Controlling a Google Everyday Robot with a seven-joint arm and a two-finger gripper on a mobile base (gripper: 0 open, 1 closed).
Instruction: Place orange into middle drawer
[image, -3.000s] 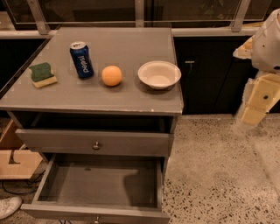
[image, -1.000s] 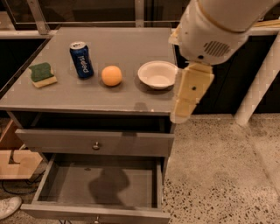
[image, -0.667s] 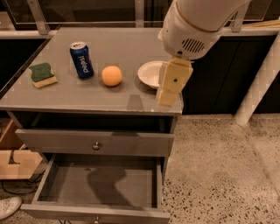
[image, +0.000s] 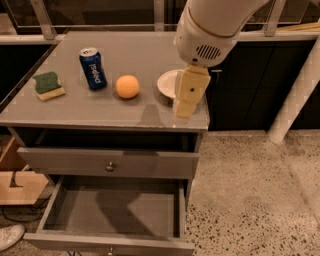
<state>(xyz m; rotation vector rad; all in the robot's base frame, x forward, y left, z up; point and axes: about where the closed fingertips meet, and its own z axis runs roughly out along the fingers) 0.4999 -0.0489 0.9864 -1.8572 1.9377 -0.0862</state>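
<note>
The orange (image: 127, 86) sits on the grey cabinet top (image: 100, 112), between the blue soda can and the white bowl. The middle drawer (image: 112, 210) is pulled open below, its plain grey inside bare. The matching drawer above it (image: 110, 162) is partly open. My gripper (image: 187, 95) hangs from the big white arm (image: 212, 27) over the right part of the top. It is in front of the bowl, about a hand's width right of the orange and apart from it.
A blue soda can (image: 93, 68) stands left of the orange. A green-and-yellow sponge (image: 48, 85) lies at the far left. The white bowl (image: 166, 81) is partly hidden by my gripper. A wooden box (image: 17, 182) stands on the floor at the left, and a white post (image: 295, 100) at the right.
My arm has swung in from the right and moved left over the cabinet top, now covering part of the bowl. The orange, the can and the drawers have not moved.
</note>
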